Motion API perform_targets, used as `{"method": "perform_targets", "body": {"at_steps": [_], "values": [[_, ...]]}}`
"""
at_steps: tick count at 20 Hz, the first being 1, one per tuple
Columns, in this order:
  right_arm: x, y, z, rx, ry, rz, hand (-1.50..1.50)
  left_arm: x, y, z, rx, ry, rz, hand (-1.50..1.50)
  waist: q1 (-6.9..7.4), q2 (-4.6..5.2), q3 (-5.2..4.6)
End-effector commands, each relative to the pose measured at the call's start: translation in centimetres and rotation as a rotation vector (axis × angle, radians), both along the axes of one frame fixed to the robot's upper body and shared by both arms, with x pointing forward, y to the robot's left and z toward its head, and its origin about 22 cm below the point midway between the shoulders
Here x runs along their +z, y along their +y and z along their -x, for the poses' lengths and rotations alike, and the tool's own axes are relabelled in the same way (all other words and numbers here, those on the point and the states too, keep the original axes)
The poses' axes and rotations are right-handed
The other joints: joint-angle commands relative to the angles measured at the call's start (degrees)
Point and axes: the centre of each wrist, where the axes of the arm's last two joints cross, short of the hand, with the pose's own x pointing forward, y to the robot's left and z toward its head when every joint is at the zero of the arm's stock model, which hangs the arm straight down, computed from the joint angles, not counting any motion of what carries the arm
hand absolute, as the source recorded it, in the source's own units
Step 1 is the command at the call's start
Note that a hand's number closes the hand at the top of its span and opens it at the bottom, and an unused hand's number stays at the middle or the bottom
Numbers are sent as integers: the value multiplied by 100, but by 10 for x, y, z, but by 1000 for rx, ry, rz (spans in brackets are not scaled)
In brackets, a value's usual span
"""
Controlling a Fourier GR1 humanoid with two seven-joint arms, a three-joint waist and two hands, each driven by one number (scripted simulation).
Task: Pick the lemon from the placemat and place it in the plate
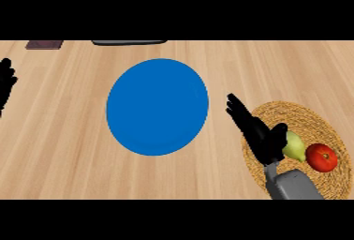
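The lemon (294,146), pale yellow-green, lies on the round woven placemat (304,117) at the right of the wooden counter (62,150), touching a tomato (322,157) on its right side. The right hand (257,132) sits just beside the lemon, fingers straight and spread, the thumb covering the fruit's left edge, so contact is unclear. The blue plate (158,107) lies well apart, nothing on it. The left hand (5,83), open, is cut off at the left edge. Two dark things at the far edge are cropped.
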Motion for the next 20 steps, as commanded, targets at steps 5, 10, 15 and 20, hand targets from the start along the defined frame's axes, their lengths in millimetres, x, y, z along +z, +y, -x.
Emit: {"method": "perform_targets", "body": {"at_steps": [5,10,15,20], "values": [[69,45,-5,377,-468,-77,150,1,-42,-15,-195,-93,167,0,92,-242,-63],[45,-10,-5,98,-590,624,150,-15,-57,-10,-232,-66,264,0,-63,-275,-79],[-9,3,46,-127,-596,181,-150,-14,-56,-21,-250,-84,287,0,3,-199,-49],[-3,-34,63,-165,-721,105,-150,-22,-58,-27,-269,-81,259,0,75,-208,-57]]}}
